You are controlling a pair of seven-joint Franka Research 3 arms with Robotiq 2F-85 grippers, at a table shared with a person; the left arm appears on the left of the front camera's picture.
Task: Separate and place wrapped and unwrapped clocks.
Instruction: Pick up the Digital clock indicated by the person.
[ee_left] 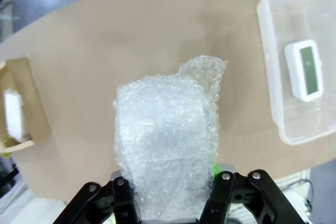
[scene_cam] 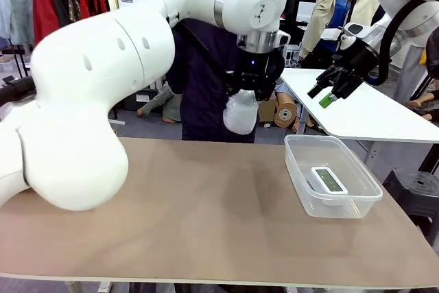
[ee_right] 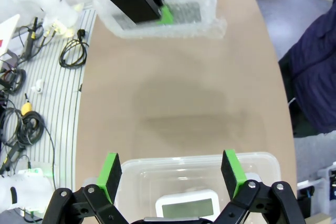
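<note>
- While my left gripper (ee_left: 168,198) is hanging high above the brown table (scene_cam: 206,217), its jaws are clamped on a bubble-wrapped bundle (ee_left: 168,145), which is filling the gap between my fingers and sticking out well past the tips.
- In the front view that left gripper (scene_cam: 250,90) is pointing downward with the wrapped bundle (scene_cam: 241,112) dangling beneath it, clear of the tabletop, and a person in dark clothing (scene_cam: 202,80) is standing just behind it at the far edge.
- Far off to one side of these jaws, near the table's edge, a cardboard box (ee_left: 21,103) is sitting with something white inside; I cannot tell what it is.
- Off to the other side of my left jaws a clear plastic tub (ee_left: 273,77) is resting on the table, and the bare white clock (ee_left: 307,70) is lying inside it, screen up.
- My right gripper (ee_right: 173,174) is hovering with its jaws standing wide apart and gripping nothing.
- Directly below and between those green pads (ee_right: 112,174), the clear tub (ee_right: 199,163) is showing, with the white clock (ee_right: 189,206) lying in it.
- Well ahead of my right jaws, across bare table, the wrapped bundle (ee_right: 199,11) is hanging in my other gripper (ee_right: 142,1).
- From the front, my right gripper (scene_cam: 336,87) is floating above and beyond the tub (scene_cam: 336,197).
</note>
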